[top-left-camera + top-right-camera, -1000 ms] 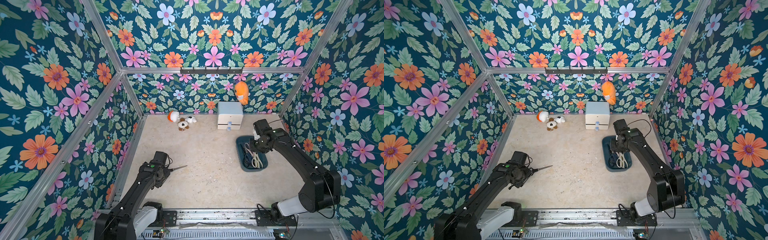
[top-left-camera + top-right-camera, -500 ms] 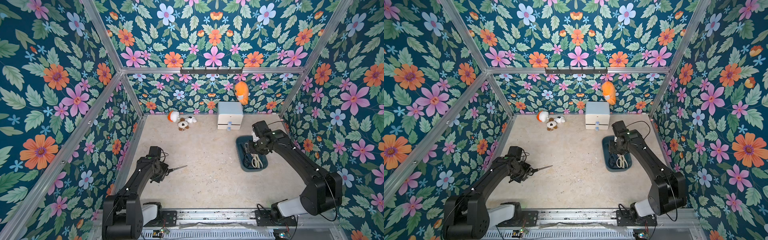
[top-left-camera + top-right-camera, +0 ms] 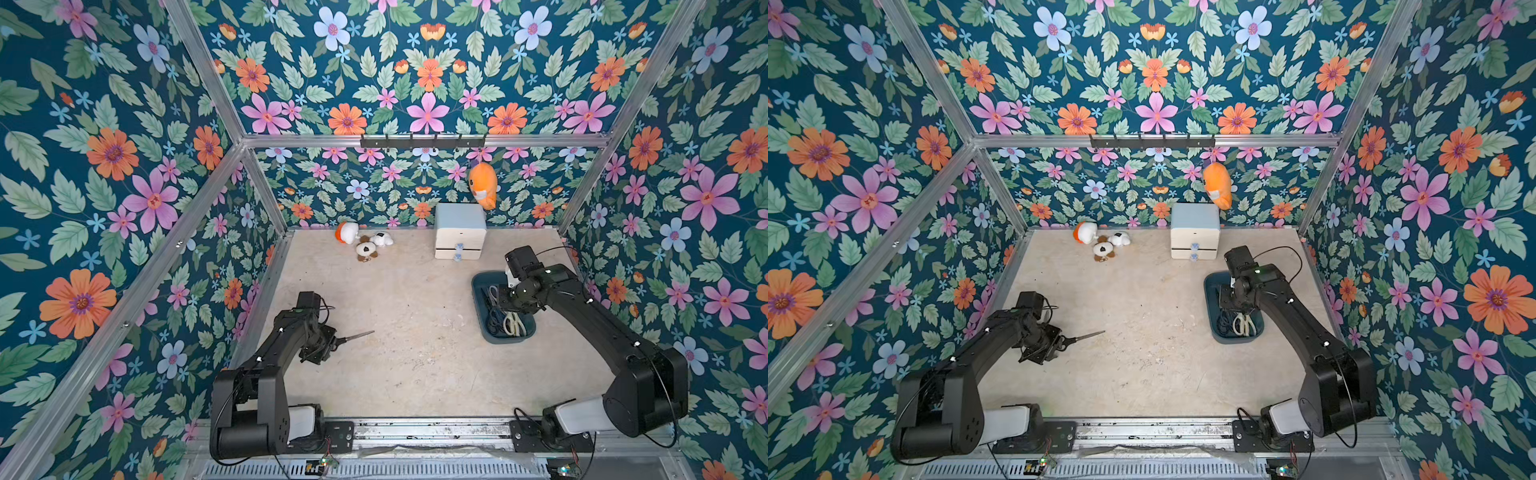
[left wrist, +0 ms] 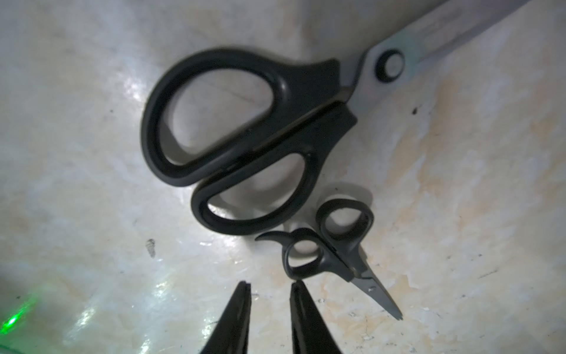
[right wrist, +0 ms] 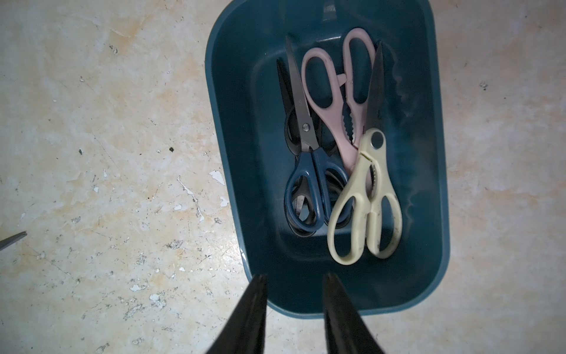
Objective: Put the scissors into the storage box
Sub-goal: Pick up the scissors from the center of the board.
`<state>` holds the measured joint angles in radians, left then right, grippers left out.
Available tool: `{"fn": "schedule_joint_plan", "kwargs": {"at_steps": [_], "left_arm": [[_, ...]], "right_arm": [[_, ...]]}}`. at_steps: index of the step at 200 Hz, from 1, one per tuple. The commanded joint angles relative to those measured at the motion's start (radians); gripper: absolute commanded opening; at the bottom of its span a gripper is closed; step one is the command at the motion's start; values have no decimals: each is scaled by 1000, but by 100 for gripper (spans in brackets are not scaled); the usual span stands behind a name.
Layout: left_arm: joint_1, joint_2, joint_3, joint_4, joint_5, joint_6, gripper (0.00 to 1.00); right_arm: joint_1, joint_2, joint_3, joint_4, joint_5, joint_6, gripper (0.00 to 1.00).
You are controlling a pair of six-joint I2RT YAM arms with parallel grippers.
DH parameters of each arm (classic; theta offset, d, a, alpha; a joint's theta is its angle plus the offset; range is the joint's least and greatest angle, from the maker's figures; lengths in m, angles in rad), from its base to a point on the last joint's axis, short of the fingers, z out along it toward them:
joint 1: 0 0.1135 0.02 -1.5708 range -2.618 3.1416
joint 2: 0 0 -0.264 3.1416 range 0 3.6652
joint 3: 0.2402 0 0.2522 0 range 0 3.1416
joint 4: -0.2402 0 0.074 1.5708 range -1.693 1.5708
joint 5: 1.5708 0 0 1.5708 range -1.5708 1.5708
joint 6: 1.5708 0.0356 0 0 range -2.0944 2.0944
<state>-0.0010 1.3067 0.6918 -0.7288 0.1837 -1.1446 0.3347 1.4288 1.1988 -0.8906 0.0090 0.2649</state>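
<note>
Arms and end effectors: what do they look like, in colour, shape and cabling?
Left arm and right arm: matte black, boxy joints, white base housings, loose black cables. Left end effector and right end effector each have two tapered black fingers.

top views — bright, even light is falling from overhead, arms casting only faint shadows | left wrist — glare is flaring white off the tabletop beside the black scissors (green glow is bleeding in at the edge), left gripper is showing blurred | right wrist — dimmer; storage box is lying murky, edges softening
</note>
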Motion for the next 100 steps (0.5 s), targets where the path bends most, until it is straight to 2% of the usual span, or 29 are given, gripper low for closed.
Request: {"fn": "schedule_joint_plan", "kwargs": {"at_steps": [1, 100], "left_arm": [[4, 7, 0, 8, -14, 2, 29], [17, 119, 20, 62, -2, 27, 29]], "right_arm": [[1, -8, -4, 6, 23, 10, 34], [1, -1, -9, -3, 50, 5, 34]]}}
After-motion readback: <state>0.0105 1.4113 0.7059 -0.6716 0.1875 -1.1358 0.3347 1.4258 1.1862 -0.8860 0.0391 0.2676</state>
